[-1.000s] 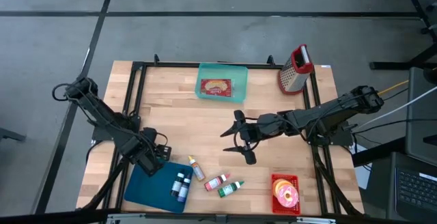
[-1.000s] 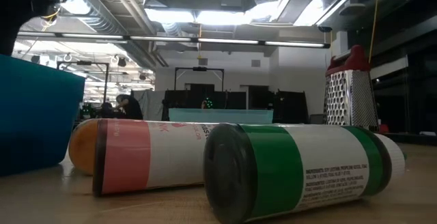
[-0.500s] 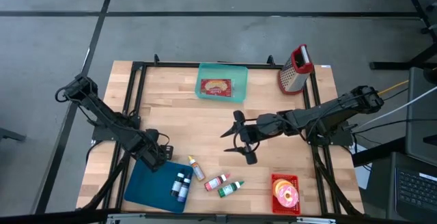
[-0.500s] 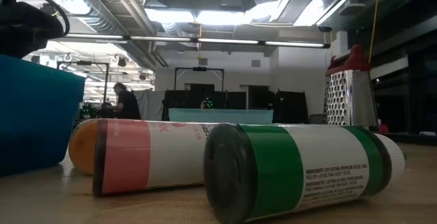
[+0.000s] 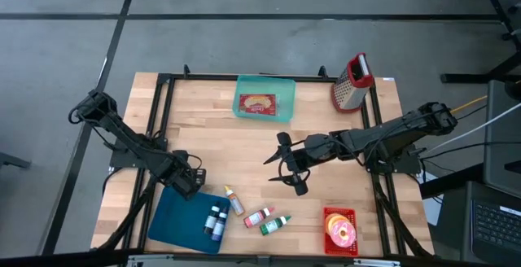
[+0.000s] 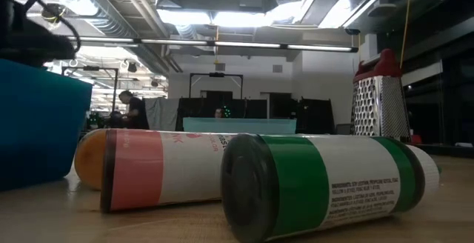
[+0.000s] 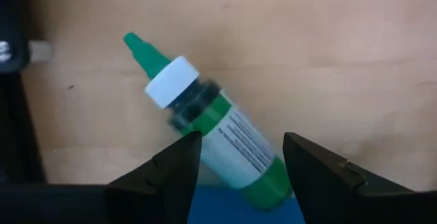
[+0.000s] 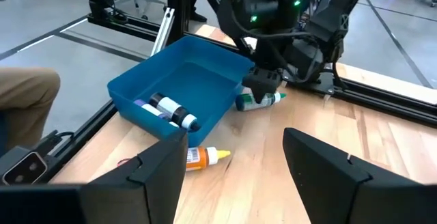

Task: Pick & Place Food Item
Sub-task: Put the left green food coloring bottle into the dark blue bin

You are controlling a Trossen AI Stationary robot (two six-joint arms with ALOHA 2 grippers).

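A small green-labelled bottle [image 7: 218, 135] with a white cap and a green tip lies on its side on the wood, just beyond the far wall of the blue bin [image 5: 189, 221]. My left gripper [image 7: 242, 142] points down over it, open, one finger on each side of the bottle's body. The right wrist view shows this gripper [image 8: 263, 80] just above the bottle [image 8: 258, 102]. My right gripper [image 5: 277, 165] hangs open over the middle of the table, holding nothing. Two small bottles [image 5: 215, 221] lie in the bin.
Orange [image 5: 234, 200], red [image 5: 259, 216] and green [image 5: 275, 224] bottles lie on the table right of the bin. A teal tray with food [image 5: 264, 102] and a grater [image 5: 352, 81] stand at the far edge. A red basket with a doughnut [image 5: 340, 228] sits near right.
My left gripper has sunk toward the table beside the bin's far wall and shifted slightly toward the table's right. The bottles and the bin have stayed where they were.
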